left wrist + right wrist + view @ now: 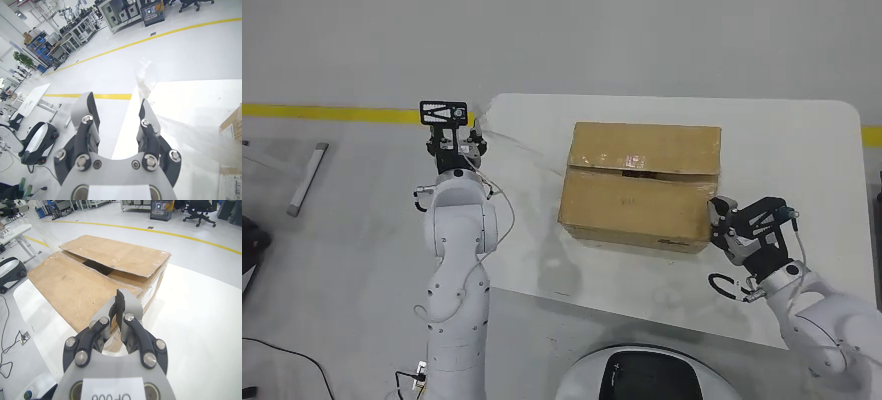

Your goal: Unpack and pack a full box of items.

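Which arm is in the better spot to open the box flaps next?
Probably right: the right gripper, shut, sits at a corner of the box; the left gripper, open, hangs by the table edge, away from it.

On table (pixel 802 150): box (pixel 642 185) sits mid. L gripper (pixel 445 110) well left of box, by table's far-left corner. Tape strip (pixel 144 85) runs btwn L gripper & box. R gripper (pixel 720 214) at box's near-right corner.
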Controlling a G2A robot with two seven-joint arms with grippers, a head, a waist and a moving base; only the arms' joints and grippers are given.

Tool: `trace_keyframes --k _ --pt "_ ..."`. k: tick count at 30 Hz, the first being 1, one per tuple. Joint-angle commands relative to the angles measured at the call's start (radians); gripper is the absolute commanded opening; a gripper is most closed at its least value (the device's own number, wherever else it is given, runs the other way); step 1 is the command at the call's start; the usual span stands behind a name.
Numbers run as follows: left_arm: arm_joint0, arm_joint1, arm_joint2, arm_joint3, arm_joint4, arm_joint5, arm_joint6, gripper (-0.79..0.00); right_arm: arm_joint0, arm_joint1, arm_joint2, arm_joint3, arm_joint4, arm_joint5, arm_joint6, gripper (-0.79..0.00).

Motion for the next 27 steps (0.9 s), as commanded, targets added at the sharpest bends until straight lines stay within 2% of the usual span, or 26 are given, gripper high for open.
trace_keyframes --k 1,7,21,24,27 --pt "-0.001 0.002 -0.013 0.003 0.012 0.006 -0.01 0.0 -0.001 0.0 0.004 0.003 -0.001 0.0 -0.002 -0.785" --pt "0.002 0.006 -0.056 0.012 0.045 0.042 -0.057 0.0 -0.004 0.001 0.013 0.006 0.009 0.004 -0.004 -0.785" --pt "0.013 0.015 -0.124 -0.022 0.075 0.056 -0.058 0.0 0.002 0.001 0.011 0.007 0.014 0.018 -0.003 -0.785" --pt "0.02 0.015 -0.123 -0.046 0.052 0.036 -0.061 0.0 -0.004 0.0 0.021 0.0 0.029 0.04 -0.024 -0.785" --pt "0.041 0.014 -0.09 -0.08 0.038 -0.009 -0.059 0.0 -0.022 -0.001 0.05 -0.017 0.065 0.059 -0.051 -0.785"
